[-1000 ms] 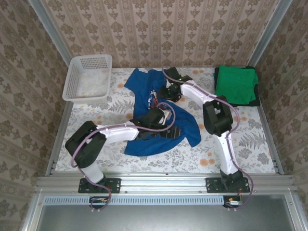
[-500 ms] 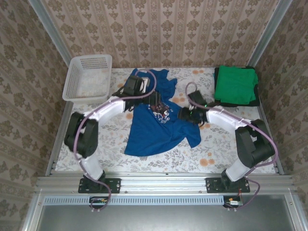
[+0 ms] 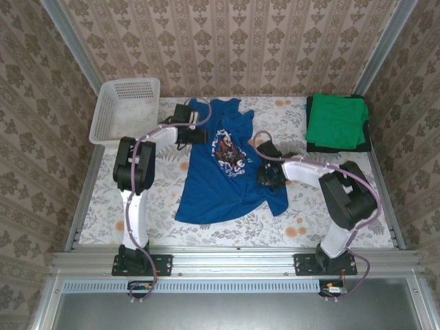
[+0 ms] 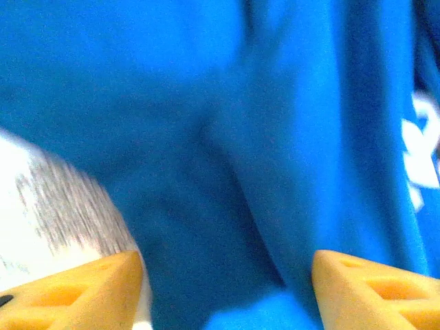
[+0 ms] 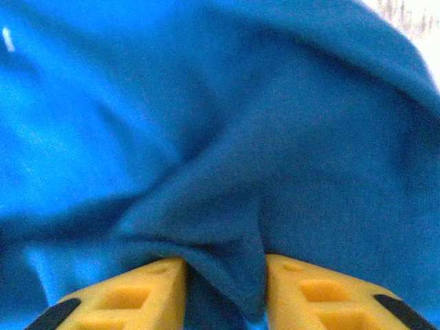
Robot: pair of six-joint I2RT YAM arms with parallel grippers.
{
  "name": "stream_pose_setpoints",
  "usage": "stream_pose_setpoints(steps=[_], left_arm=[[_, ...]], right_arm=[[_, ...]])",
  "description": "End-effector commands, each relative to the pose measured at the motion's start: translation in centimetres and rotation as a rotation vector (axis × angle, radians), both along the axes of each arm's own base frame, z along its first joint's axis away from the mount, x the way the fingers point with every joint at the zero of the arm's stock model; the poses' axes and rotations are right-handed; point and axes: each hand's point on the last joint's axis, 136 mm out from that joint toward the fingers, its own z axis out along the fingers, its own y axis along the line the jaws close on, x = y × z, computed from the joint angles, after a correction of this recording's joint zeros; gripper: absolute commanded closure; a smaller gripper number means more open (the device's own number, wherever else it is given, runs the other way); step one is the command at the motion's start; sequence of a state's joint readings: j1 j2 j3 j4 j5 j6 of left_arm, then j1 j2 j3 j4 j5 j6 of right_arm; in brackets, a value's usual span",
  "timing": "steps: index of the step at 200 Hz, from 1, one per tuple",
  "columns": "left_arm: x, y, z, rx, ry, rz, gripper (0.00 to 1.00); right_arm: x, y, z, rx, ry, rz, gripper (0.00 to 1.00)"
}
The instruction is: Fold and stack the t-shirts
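My right fingers (image 5: 137,295) are partly open around a raised fold of the blue t-shirt (image 5: 275,137). My left fingers (image 4: 89,289) are wide apart and grip nothing. Blue cloth lies under and between them, with pale counter (image 4: 34,192) beside one tip. White lettering (image 4: 419,158) on the cloth is too blurred to read, chest graphic (image 3: 227,151) likewise. Shirt is spread mid-counter, print up. Green t-shirt (image 3: 337,120) lies folded on a dark t-shirt (image 3: 323,148) in the far right corner. White basket (image 3: 122,141) is far left.

blue t-shirt (image 3: 214,187) spread out, green t-shirt (image 3: 336,122) folded
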State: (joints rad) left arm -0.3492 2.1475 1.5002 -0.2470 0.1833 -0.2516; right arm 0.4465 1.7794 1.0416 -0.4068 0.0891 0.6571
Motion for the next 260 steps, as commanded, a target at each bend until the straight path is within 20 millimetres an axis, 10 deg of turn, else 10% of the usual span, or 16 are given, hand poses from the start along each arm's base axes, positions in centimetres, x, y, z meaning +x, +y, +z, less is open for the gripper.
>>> stream_pose_setpoints(steps=[1, 63, 93, 119, 175, 212, 260], left_arm=[[-7.0, -2.3, -1.1, -0.090, 0.130, -0.052, 0.37], [-21.4, -11.1, -1.3, -0.237, 0.185, -0.193, 0.40], [-23.5, -18.4, 3.0, -0.369, 0.137, -0.338, 0.40], [-23.0, -19.9, 7.4, -0.408, 0.072, -0.410, 0.38], [-15.4, -6.9, 11.4, -0.216, -0.087, -0.182, 0.19], [-6.9, 1.9, 8.5, -0.038, -0.054, 0.027, 0.20], [4.6, 4.4, 5.6, 0.007, -0.076, 0.123, 0.34]], right_arm=[[4.1, -1.2, -0.6, -0.068, 0.012, 0.015, 0.68], [17.1, 6.8, 2.6, 0.142, -0.070, 0.135, 0.74], [19.2, 10.5, 7.5, 0.203, -0.148, 0.227, 0.69], [18.4, 6.6, 11.5, 0.105, -0.179, 0.163, 0.55], [9.3, -2.1, 12.3, 0.148, -0.215, -0.015, 0.42], [0.2, 2.1, 8.4, 0.187, -0.205, 0.054, 0.39], [-6.5, 8.8, 2.3, 0.168, -0.114, 0.167, 0.44]])
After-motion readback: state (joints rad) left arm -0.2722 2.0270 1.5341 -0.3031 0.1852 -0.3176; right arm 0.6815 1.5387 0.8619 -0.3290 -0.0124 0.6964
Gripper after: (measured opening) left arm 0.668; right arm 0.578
